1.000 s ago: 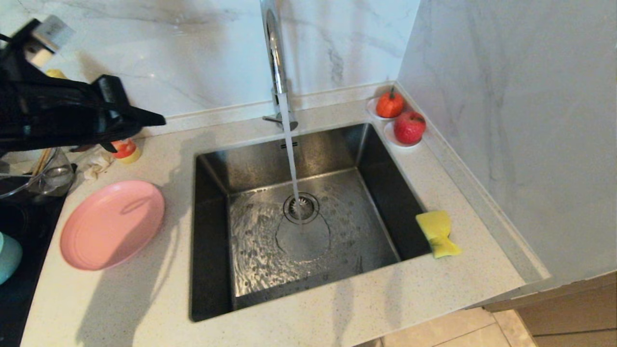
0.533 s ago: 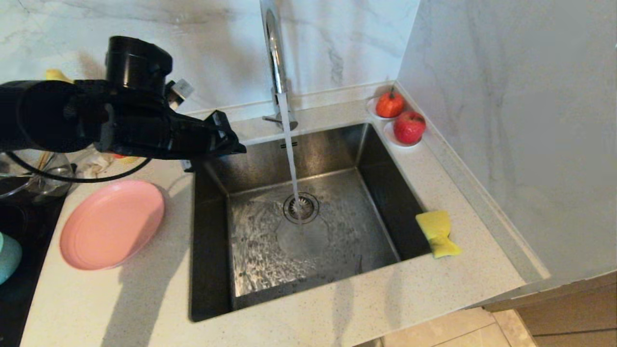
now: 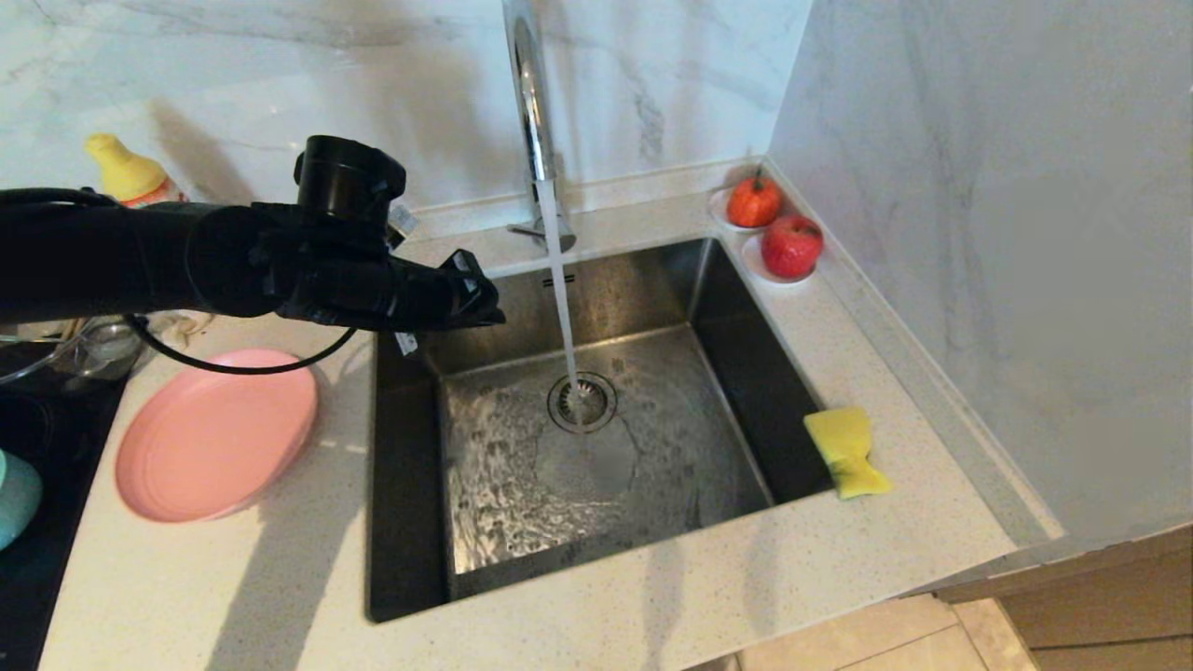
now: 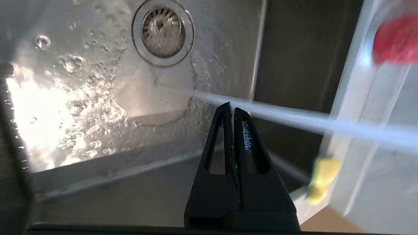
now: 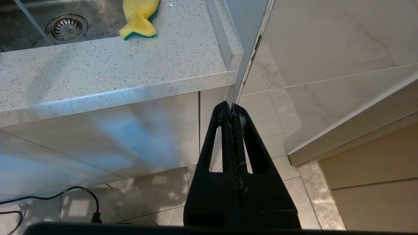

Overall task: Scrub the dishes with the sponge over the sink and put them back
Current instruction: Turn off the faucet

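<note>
Left tool (image 3: 489, 312): fingers pressed together, holding nothing; it hangs over the sink's back left corner, pointing toward the water stream.
Right tool (image 5: 231, 109): fingers pressed together, empty; parked in front of the cabinet, higher than the surface's edge.
Sink (image 3: 410, 466): large square stainless-steel basin directly beneath and ahead of the left tool, its floor wet around the round drain strainer (image 3: 582, 401).
Tap (image 3: 533, 102): tall chrome spout just past the left tool's tip, running water.
Sponge (image 3: 846, 451): yellow rectangular foam sponge with a green layer, on the speckled white surface (image 3: 280, 559) at the sink's right rim, well apart from the left tool.
Plate (image 3: 214, 433): shallow round pink plate on the surface, below the left arm.
Bowl (image 3: 14, 499): teal-blue, only its edge shows, beyond the plate.
</note>
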{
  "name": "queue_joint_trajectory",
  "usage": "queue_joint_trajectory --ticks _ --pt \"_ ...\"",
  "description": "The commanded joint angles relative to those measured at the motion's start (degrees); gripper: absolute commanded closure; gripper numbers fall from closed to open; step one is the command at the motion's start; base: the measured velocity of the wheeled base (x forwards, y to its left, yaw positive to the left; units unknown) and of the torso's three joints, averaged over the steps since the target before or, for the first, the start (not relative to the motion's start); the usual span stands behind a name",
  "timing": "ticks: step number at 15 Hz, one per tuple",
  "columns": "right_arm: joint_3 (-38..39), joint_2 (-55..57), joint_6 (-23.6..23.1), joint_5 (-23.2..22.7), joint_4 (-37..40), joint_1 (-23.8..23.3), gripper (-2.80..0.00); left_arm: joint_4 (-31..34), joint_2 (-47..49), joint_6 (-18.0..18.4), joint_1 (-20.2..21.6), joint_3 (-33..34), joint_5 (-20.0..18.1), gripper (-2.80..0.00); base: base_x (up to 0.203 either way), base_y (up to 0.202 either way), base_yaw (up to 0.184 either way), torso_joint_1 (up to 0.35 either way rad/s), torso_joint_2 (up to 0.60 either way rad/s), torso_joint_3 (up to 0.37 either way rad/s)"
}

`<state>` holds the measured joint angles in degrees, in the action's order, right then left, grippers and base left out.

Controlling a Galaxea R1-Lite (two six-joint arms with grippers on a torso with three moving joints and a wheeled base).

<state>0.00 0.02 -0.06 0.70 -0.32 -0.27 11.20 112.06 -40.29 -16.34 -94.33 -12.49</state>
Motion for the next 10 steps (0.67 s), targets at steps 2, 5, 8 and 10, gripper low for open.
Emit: queue_joint_trajectory --ticks 2,5,8,10 --pt "0.0 0.1 0.0 0.0 0.0 0.0 0.0 -5.1 2.0 -6.0 0.3 -1.2 0.0 0.0 0.0 0.0 0.0 0.0 0.0 0.0" --pt "0.0 0.1 0.0 0.0 0.0 0.0 0.0 -6.5 1.9 -7.4 0.4 -1.1 -2.1 0.0 0.0 0.0 0.0 0.0 0.0 0.0" --pt "0.0 0.1 -0.1 0.0 0.0 0.0 0.0 -6.7 2.0 -7.3 0.7 -1.2 -5.7 0.0 0.0 0.0 0.0 0.0 0.0 0.0" --pt "0.0 0.1 0.0 0.0 0.0 0.0 0.0 -7.9 2.3 -7.3 0.8 -1.6 -6.1 0.0 0.0 0.0 0.0 0.0 0.0 0.0"
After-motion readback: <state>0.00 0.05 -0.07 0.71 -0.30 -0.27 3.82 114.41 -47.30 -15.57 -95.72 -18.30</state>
